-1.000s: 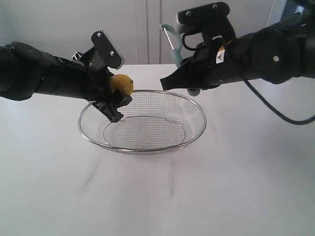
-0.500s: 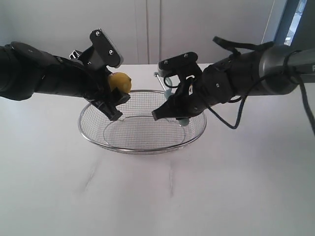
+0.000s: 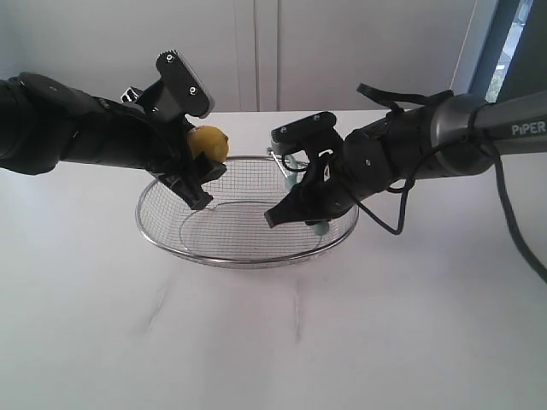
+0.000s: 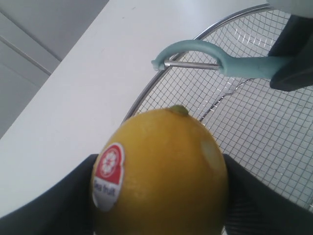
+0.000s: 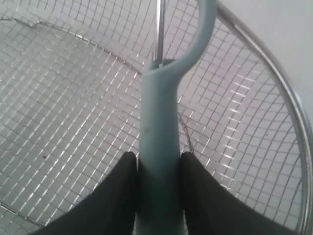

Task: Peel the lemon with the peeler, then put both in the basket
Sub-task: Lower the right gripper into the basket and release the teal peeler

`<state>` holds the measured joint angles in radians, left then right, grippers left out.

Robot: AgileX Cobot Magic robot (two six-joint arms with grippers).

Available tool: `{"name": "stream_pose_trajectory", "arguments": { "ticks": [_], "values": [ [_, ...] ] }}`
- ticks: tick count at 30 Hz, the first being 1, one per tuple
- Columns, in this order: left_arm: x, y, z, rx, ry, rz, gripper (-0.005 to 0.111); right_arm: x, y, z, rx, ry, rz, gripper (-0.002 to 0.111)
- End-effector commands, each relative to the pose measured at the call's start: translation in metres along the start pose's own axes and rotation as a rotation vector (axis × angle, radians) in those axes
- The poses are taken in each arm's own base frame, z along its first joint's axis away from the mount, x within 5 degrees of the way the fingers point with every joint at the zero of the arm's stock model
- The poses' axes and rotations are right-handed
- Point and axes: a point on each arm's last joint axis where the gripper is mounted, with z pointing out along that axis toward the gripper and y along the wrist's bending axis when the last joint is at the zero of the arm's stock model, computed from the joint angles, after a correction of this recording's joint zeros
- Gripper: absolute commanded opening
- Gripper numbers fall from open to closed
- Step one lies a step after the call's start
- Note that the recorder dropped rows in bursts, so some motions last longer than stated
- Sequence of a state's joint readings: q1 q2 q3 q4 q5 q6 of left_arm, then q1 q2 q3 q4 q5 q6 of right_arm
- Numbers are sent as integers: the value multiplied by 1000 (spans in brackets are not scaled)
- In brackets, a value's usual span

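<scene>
Two grippers over the basket (image 3: 248, 260), which sits mid-counter (image 3: 385, 325), nearer the far edge than the near one.

Left gripper (image 3: 203, 160):
- Jaws clamped on the lemon (image 3: 210, 143), one pad each side.
- Holds it in the air just above the basket rim, on the side toward the counter's left edge.
- Red-and-white sticker (image 4: 107, 169) faces the wrist camera; stem nub points toward the basket.
- Skin whole on the faces visible.

Right gripper (image 5: 159, 191):
- Jaws narrow, pinching the thick handle of the peeler (image 5: 159, 142).
- Reaches down inside the basket, on the side toward the counter's right edge.
- Hooked head and blade point toward the far rim; handle end low over the mesh, contact unclear.

Peeler and lemon near, not touching.
</scene>
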<state>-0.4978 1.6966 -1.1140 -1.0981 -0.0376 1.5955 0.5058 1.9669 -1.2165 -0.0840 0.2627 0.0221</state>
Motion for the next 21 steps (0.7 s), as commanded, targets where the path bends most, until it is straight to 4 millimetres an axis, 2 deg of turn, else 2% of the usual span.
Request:
{"name": "stream_pose_trajectory", "arguments": {
  "ticks": [1,21],
  "values": [
    [-4,0,-1,2,-15,-18,0,6,7,10,-11,45,-28,0],
    [-5,0,-1,9,-17,-21,0,12,11,22,-19,51,-35,0]
  ]
}}
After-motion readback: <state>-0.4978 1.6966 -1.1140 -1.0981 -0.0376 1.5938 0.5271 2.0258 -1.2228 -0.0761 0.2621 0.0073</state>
